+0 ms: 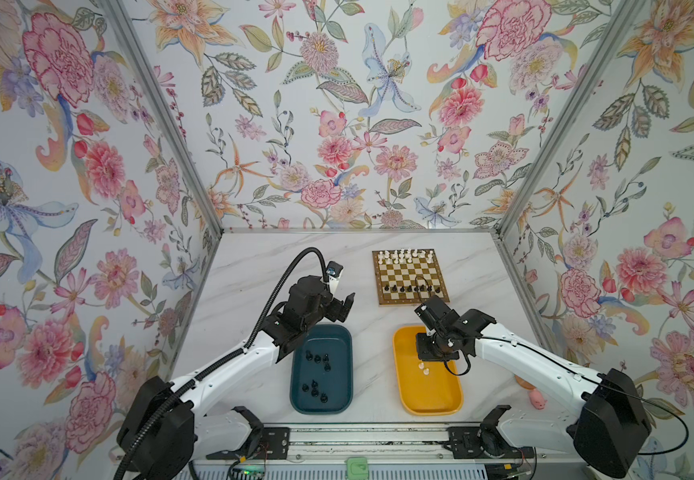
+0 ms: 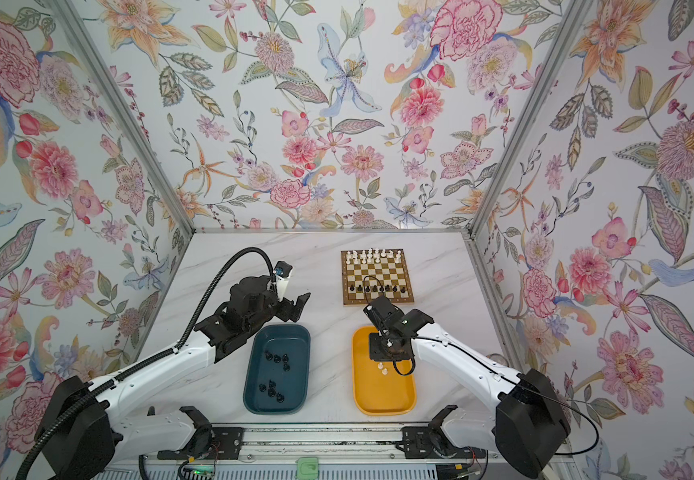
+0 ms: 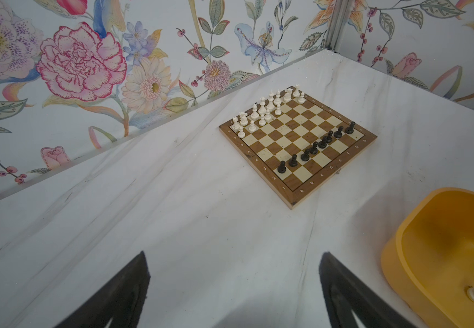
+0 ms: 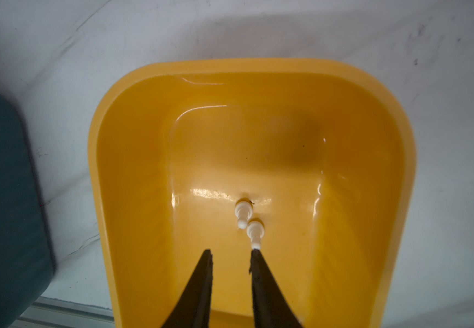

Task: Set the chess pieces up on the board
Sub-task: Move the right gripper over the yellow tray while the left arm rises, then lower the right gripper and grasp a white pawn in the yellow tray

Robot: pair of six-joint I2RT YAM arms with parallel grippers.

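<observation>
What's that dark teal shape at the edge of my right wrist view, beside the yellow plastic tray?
Observer: A teal oblong plastic tray holding several tiny black plastic chess pieces.
Visitor: Where might these two white pieces go?
Observer: Probably the square wooden chessboard farther back on the white marbled table; white plastic chess pieces stand along the board's far edge.
Visitor: Who else is helping?
Observer: The left arm, its jaws wide open and empty above that table.
</observation>
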